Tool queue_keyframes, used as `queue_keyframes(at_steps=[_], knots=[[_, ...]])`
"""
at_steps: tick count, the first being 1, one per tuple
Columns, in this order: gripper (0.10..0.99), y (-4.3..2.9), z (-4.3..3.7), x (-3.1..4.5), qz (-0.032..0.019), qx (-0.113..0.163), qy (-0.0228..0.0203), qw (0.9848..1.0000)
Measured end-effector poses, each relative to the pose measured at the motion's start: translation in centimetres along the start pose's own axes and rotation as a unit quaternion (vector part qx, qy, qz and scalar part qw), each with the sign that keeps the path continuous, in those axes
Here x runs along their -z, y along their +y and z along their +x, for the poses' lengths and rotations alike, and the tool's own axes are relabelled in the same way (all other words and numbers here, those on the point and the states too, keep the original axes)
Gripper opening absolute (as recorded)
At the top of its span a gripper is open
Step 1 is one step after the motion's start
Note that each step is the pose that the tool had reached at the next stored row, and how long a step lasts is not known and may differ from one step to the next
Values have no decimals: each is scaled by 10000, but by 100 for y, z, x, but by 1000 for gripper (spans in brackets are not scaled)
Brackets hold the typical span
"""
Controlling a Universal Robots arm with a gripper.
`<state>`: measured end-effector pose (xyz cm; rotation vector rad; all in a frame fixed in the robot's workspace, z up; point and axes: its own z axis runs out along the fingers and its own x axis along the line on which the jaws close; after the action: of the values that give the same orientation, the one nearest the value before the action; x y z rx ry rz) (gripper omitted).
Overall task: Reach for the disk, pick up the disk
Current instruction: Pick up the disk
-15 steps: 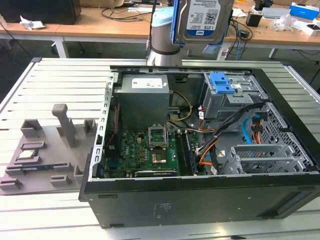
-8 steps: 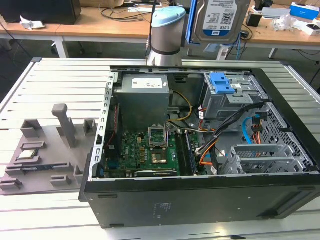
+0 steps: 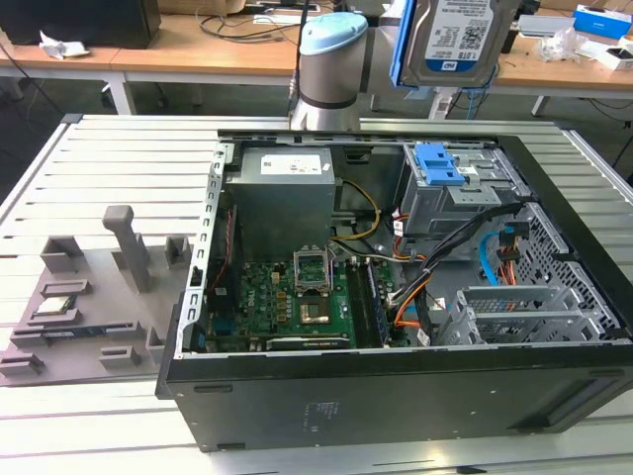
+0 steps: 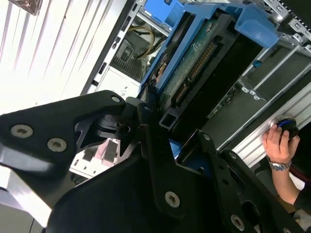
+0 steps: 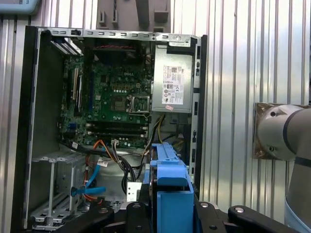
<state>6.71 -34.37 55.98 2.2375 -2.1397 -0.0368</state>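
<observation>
Gripping disk (image 3: 457,38) firmly in pincer (image 4: 150,114), well above open computer case (image 3: 297,396) on slatted worktop (image 3: 119,158), label facing exterior view.

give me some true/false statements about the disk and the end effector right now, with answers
1. The disk is held up above the open computer case. True.
2. The end effector is open, apart from the disk. False: it is shut on the disk.
3. The computer case's side is closed. False: it is open, with the motherboard showing.
4. A person's hand shows in the second wrist view. True.
</observation>
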Motion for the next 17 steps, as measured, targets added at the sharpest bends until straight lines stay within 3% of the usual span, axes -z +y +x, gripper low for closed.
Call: queue_keyframes(at_steps=[6,17], knots=[[365,-158,4,-2,-1,1,-1,10000],[365,-346,10,-131,-3,0,13,10000]])
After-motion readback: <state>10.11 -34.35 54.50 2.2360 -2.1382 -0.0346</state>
